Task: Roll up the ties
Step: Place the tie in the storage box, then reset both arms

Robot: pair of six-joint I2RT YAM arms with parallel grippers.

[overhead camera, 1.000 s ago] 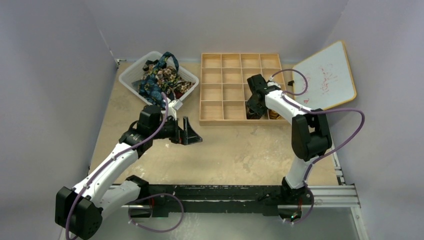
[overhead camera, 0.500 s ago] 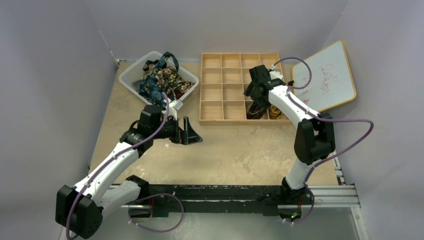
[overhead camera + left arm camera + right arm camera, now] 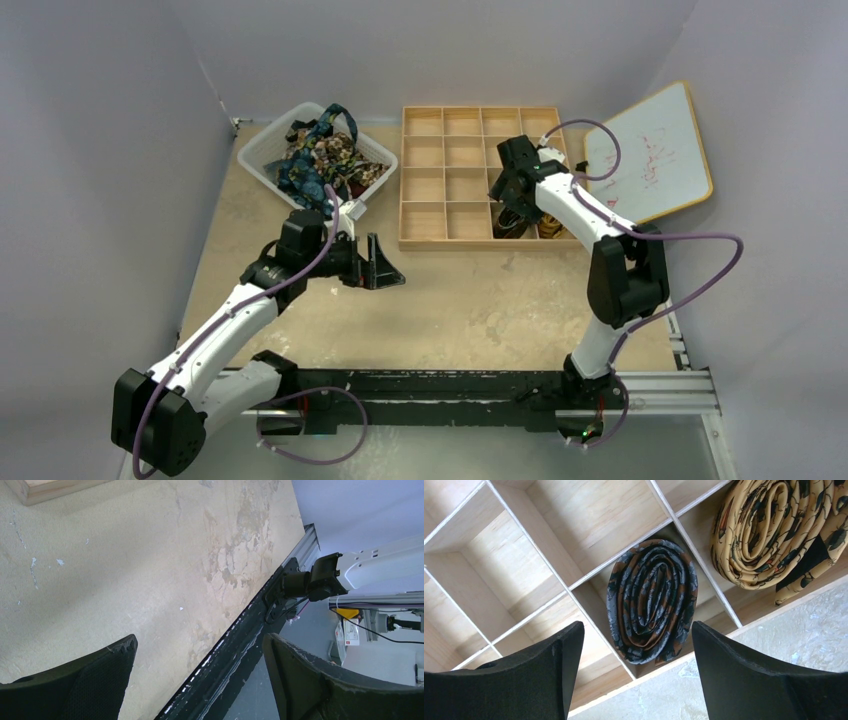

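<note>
On the table (image 3: 450, 300), the wooden tray (image 3: 445, 155) sits at twelve o'clock and the basket (image 3: 252, 150) of loose ties (image 3: 325, 155) at ten. The left gripper (image 3: 392, 268) and the right gripper (image 3: 635, 627) are wide open, empty. The rolled brown tie (image 3: 651, 590) and yellow tie (image 3: 769, 535) sit at the tray's five o'clock.

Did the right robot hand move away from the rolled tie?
Yes. The right gripper rose toward the wooden tray's far edge, uncovering the dark tie.

Pale lilac walls (image 3: 430, 40); worn beige tabletop (image 3: 480, 300); whiteboard (image 3: 650, 150) leaning at right wall.
</note>
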